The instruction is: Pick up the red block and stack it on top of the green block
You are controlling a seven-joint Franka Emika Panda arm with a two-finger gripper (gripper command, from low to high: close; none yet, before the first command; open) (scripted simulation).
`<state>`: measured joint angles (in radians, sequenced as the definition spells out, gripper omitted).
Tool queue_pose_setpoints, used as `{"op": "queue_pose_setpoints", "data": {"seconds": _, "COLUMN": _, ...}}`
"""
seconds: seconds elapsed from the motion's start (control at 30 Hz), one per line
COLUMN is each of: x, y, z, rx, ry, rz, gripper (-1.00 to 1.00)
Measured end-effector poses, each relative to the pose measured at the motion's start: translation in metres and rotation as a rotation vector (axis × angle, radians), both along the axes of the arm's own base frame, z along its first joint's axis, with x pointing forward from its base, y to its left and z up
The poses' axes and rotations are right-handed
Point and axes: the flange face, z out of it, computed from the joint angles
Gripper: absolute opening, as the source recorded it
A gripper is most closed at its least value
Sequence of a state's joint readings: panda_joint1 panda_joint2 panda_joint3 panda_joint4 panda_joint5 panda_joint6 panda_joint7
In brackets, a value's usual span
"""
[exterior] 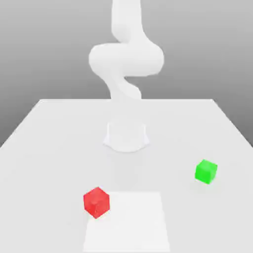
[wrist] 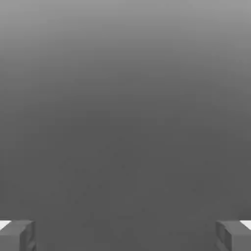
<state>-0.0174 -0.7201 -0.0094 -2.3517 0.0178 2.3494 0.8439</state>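
Observation:
The red block point(exterior: 96, 201) sits on the white table point(exterior: 49, 148) near the front, toward the exterior view's left. Farther back, on the exterior view's right, rests the green block point(exterior: 206, 171), well apart from the red one. In the hand view my gripper point(wrist: 125, 235) is open, its two grey fingertips point(wrist: 17, 234) spread wide with nothing between them and only a plain grey background beyond. The white arm point(exterior: 126, 59) rises from its base and curves up out of the exterior view.
The arm's round base point(exterior: 126, 136) stands at the middle of the table, behind both blocks. A brighter square patch point(exterior: 126, 222) marks the table's front, just beside the red block. The table's back edge runs behind the base.

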Motion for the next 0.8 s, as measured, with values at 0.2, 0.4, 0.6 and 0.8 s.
{"op": "queue_pose_setpoints", "data": {"seconds": 0.2, "x": 0.055, "y": -0.028, "z": -0.149, "rx": 0.13, "ry": 0.227, "rz": -0.18, "gripper": 0.0}}
{"op": "queue_pose_setpoints", "data": {"seconds": 0.4, "x": 0.055, "y": -0.05, "z": -0.298, "rx": 0.213, "ry": 0.446, "rz": -0.388, "gripper": 0.0}}
{"op": "queue_pose_setpoints", "data": {"seconds": 0.6, "x": 0.006, "y": -0.07, "z": -0.428, "rx": 0.249, "ry": 0.648, "rz": -0.623, "gripper": 0.0}}
{"op": "queue_pose_setpoints", "data": {"seconds": 0.8, "x": -0.006, "y": -0.07, "z": -0.496, "rx": 0.247, "ry": 0.687, "rz": -0.663, "gripper": 0.0}}
